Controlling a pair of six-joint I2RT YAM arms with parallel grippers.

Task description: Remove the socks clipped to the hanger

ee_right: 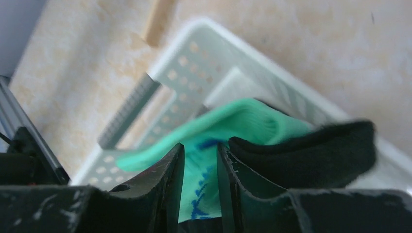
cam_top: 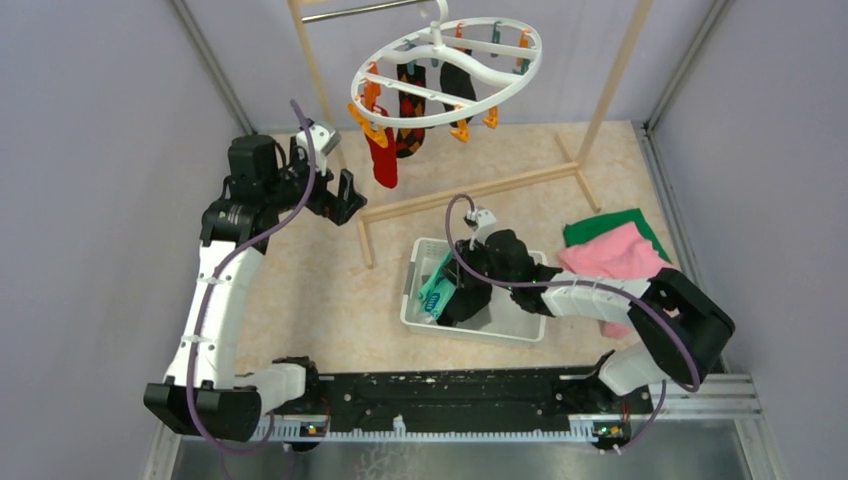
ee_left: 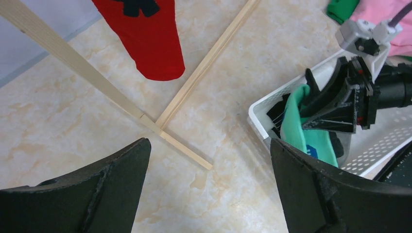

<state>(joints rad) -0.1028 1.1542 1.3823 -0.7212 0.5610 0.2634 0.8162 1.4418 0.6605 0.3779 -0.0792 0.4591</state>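
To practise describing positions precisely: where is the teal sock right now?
In the top view, the teal sock lies mid-table at the left end of the white basket, against a black sock, with the right arm's jaws directly over it.

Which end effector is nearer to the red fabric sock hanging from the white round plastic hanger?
Left. The left end effector hangs open just beside the red sock; the right end effector is over in the white plastic basket, part open over a teal sock.

No legible text; blue marks (ee_right: 199, 193) on the teal sock (ee_right: 233, 124) unreadable.
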